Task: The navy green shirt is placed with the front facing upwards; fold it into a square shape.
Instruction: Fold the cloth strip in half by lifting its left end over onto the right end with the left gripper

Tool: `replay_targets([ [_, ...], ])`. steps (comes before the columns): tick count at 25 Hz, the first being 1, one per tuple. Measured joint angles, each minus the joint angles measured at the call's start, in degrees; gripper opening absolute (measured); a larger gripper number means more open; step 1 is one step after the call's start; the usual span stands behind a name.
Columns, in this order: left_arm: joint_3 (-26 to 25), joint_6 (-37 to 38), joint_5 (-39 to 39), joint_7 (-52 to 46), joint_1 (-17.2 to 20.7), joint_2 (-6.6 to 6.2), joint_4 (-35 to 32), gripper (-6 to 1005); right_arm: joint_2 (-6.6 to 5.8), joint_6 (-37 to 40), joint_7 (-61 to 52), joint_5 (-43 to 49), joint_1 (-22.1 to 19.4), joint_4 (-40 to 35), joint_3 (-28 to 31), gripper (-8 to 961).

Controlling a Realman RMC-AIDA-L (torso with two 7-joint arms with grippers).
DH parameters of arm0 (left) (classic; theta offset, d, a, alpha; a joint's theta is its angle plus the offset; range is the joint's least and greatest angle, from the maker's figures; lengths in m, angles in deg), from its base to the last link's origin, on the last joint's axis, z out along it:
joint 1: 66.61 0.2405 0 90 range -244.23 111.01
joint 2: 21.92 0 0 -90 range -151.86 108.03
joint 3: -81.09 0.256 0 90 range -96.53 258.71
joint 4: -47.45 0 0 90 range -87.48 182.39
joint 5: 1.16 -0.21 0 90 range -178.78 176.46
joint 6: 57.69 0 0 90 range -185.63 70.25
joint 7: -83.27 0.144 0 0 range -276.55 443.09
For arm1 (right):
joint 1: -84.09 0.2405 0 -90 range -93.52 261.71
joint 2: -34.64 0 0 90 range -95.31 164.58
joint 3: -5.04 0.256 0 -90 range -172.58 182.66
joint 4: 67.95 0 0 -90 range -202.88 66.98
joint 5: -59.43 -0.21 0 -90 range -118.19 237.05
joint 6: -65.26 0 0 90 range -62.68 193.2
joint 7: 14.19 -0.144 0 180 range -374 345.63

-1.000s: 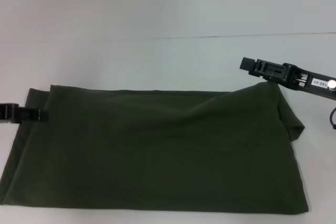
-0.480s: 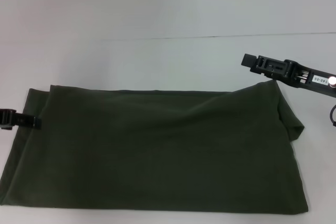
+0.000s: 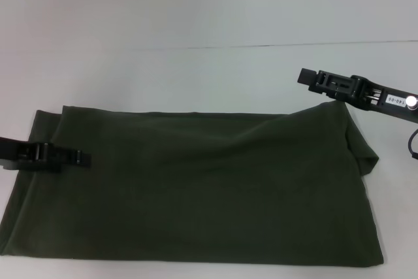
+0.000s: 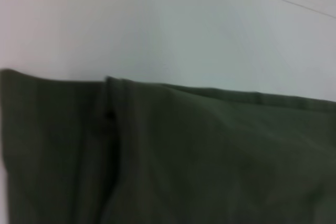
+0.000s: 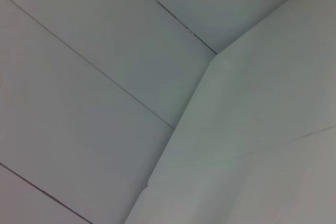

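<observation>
On the white table (image 3: 196,76), the navy green shirt (image 3: 196,187), a dark olive cotton garment, lay folded into a wide horizontal band with no lettering or neckline showing. Its long edges ran roughly straight; the right end was rumpled, with a loose flap. The left gripper (image 3: 78,159) extended over the band's left end, low above the fabric; whether its jaws were parted or closed could not be determined. The right gripper (image 3: 307,78) was positioned at the band's far right corner, where the fabric rose toward it; its jaw state likewise could not be determined. Judged from this layout, the lengthwise folds appeared complete. The crosswise fold that would reduce the band to a square remained outstanding.
</observation>
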Motion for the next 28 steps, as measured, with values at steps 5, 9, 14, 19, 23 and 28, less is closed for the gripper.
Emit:
replay_targets([
  [5,1.5,-3.5,-0.5,0.0,0.2,0.35,0.7,833,0.03,0.0,0.0,0.0,0.0,0.3,-0.2,689],
  [9,2.0,-5.2,-1.4,-0.2,0.3,0.35,0.7,832,0.04,-0.1,0.0,0.0,0.0,0.5,-0.2,689],
  [14,2.1,-6.7,-3.0,-0.4,0.3,0.41,0.6,831,0.18,-0.3,0.0,0.1,0.0,0.6,-0.3,689],
  [19,2.1,-7.8,-3.5,-0.5,0.4,0.49,0.7,831,0.22,-0.3,0.0,0.1,0.0,0.6,-0.3,690],
  [23,2.1,-8.5,-3.6,-0.5,0.5,0.57,0.8,832,0.29,-0.3,0.0,0.1,0.0,0.6,-0.4,690],
  [28,2.1,-9.1,-4.1,-0.5,0.6,0.59,0.9,832,0.33,-0.3,0.0,0.1,0.0,0.6,-0.4,690],
])
